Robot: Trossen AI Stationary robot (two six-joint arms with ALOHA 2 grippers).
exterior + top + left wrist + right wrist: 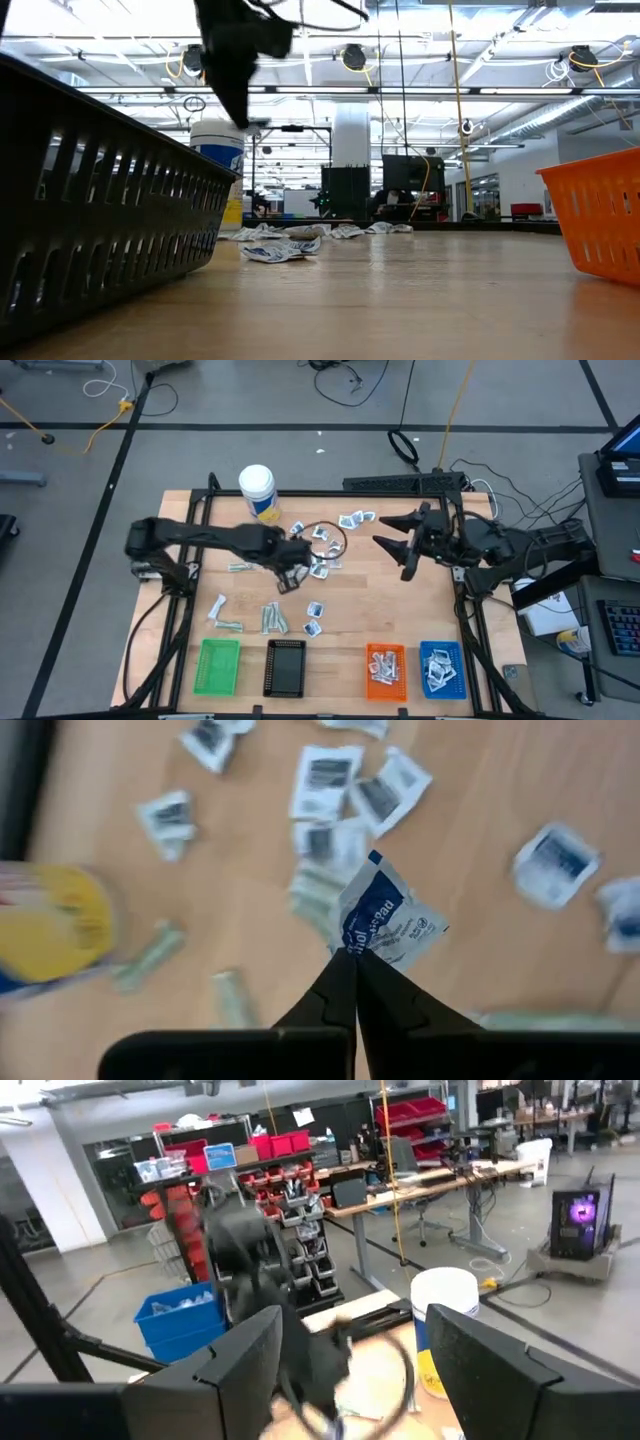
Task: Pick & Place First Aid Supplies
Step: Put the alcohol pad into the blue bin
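You had left gripper (352,952) pinching blue-white sachet (385,918) by one corner, so I'd lift slow, swing toward blue tray (441,668) at 5 o'clock. Right gripper (397,540) sat spread at 3 o'clock.

In the left wrist view, the bottle (45,935) at the left edge was blurred and cut off, and the packets (330,775) along the top were too soft to read. In the low view, the black tray (90,200) ran off the left edge, the orange tray (600,215) off the right, and the arm (235,55) off the top.
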